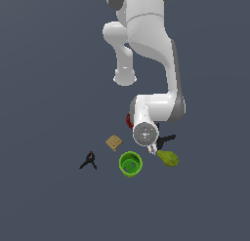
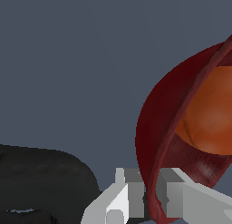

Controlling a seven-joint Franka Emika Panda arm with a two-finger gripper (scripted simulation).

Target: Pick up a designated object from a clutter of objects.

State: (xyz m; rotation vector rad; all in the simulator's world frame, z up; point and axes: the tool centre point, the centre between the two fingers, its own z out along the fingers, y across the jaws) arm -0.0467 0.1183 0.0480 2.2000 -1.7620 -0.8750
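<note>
Dark red bowl [image 2: 170,128] rim pinched between the tool [image 2: 152,205] fingers; orange ball [image 2: 210,114] inside.

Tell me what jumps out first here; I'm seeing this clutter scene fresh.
In the wrist view, the dark red bowl fills the frame up close, an orange ball inside it, and the gripper has a finger on either side of the bowl's rim. In the exterior view, the white arm bends down over the clutter, hiding most of the bowl, with the bright green cup just in front.
</note>
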